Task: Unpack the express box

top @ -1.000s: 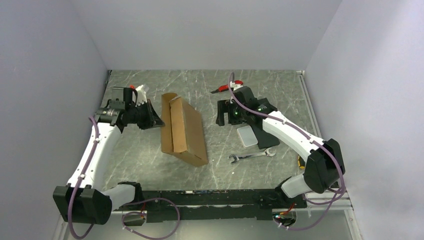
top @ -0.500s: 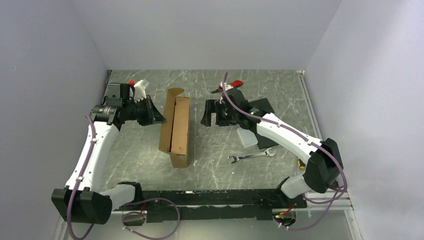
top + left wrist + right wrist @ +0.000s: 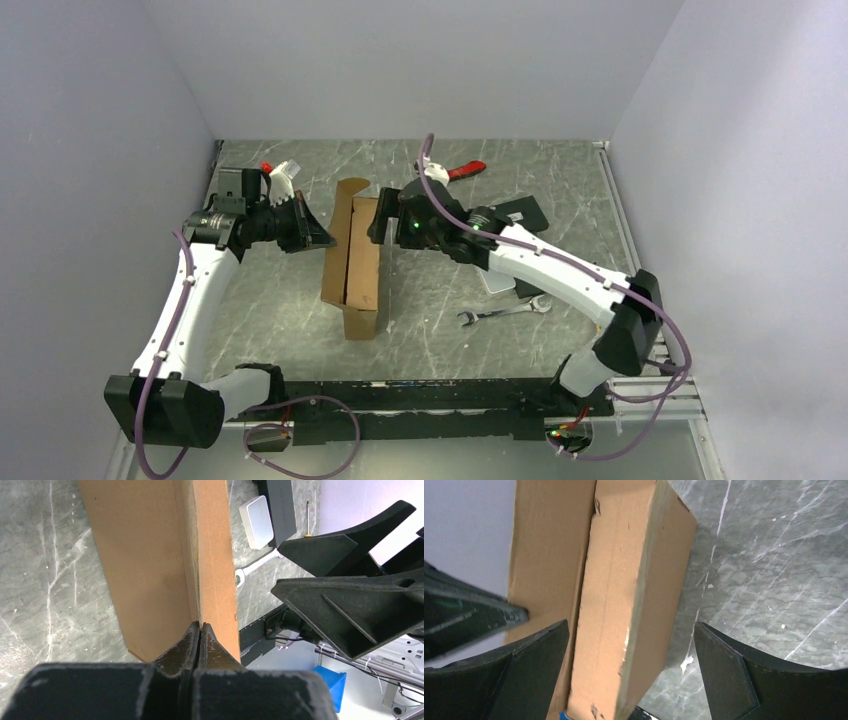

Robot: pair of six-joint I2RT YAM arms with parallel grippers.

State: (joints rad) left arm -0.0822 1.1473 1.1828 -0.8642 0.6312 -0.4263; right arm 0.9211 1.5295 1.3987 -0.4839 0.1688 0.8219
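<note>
Seemingly mid-opening: the express box (image 3: 362, 262) stands on edge nearer the bench's left edge. The left gripper (image 3: 200, 625) is pressed together at its lid (image 3: 337, 245) fold (pinching cardboard? unclear), and the right gripper (image 3: 631, 625) is spread astride it. Next, the lid wants pulling wider.

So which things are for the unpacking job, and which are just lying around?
For the job: cardboard box, left gripper pinching it, right gripper open around it.
Just lying about: wrench, red pliers, flat black box, small white box.
</note>
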